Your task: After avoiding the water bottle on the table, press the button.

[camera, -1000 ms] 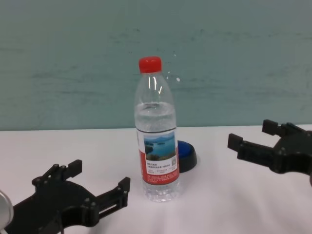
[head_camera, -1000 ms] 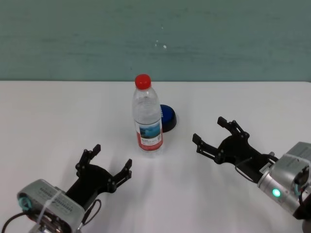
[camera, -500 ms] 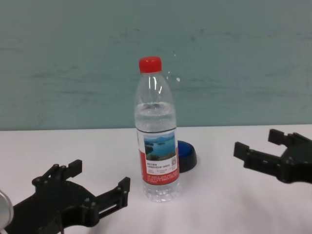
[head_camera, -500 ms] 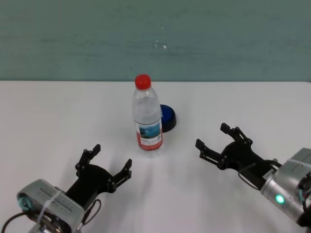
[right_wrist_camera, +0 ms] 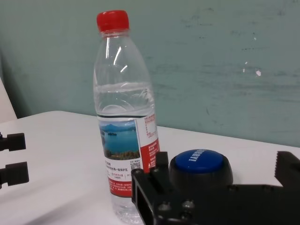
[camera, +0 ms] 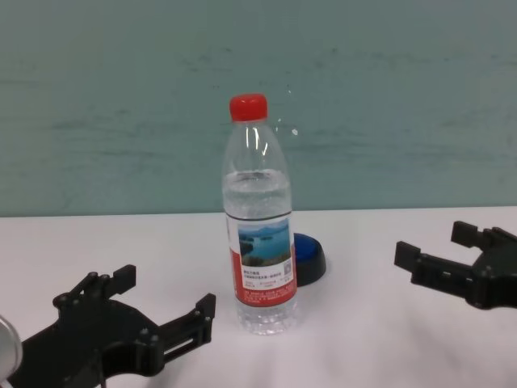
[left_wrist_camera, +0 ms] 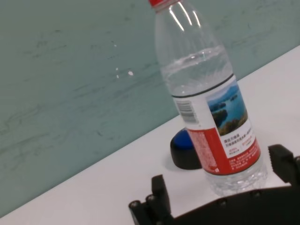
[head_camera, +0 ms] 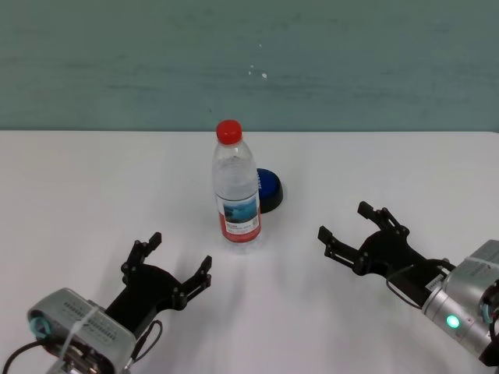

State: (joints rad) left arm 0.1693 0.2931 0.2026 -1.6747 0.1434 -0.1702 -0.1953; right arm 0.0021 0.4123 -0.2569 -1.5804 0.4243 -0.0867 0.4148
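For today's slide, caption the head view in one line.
Bottle upright before the button; both grippers, left and right, open on either side.

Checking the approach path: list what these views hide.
- Head, chest and left wrist views: the round blue push button is partly hidden behind the clear plastic red-capped water bottle.
- Left wrist view: bottle cap cut off by the edge.
- Label's small print: too small to read.

We see water bottle [head_camera: 236, 188] upright mid-table [head_camera: 70, 187]; button [head_camera: 269, 189] just behind, to its right. Left gripper [head_camera: 168, 261] near-left, right gripper [head_camera: 352, 226] near-right.
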